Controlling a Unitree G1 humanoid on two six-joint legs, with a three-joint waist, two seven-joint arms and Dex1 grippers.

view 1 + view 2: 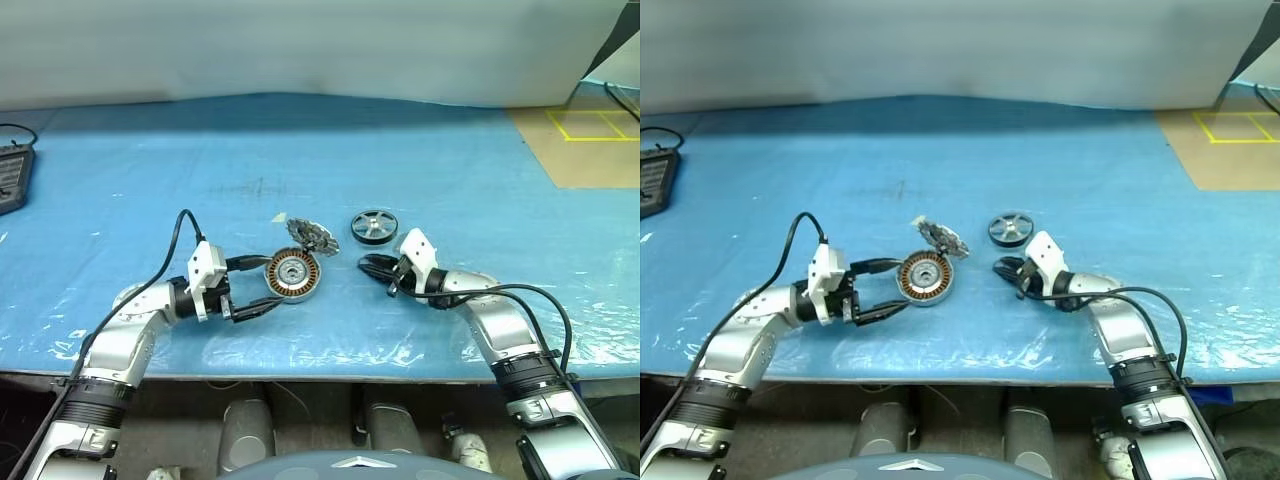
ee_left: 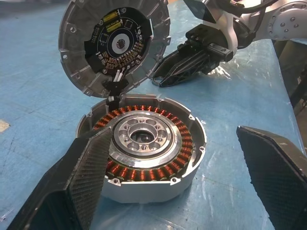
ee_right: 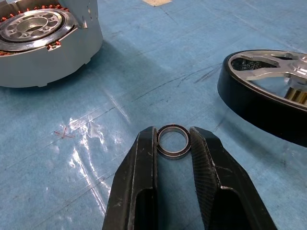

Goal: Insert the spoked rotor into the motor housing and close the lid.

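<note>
My right gripper [image 3: 173, 143] is clamped on a small metal ring [image 3: 173, 141]; it may slip. Left gripper [image 2: 177, 177] gapes around the motor housing [image 2: 144, 148]; hinged lid [image 2: 114, 45] apparently could drop.

Head stereo overhead; wrist cameras close, low.

Probably a robotics lab: blue-sheeted workbench [image 1: 300, 150], floor tape [image 1: 590, 125].

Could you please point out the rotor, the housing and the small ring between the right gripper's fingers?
rotor [image 1: 374, 226], left eye view, on its silver hub.
housing [image 2: 144, 139], left wrist view, on its silver centre.
ring [image 3: 173, 141], right wrist view, on its metal rim.
</note>
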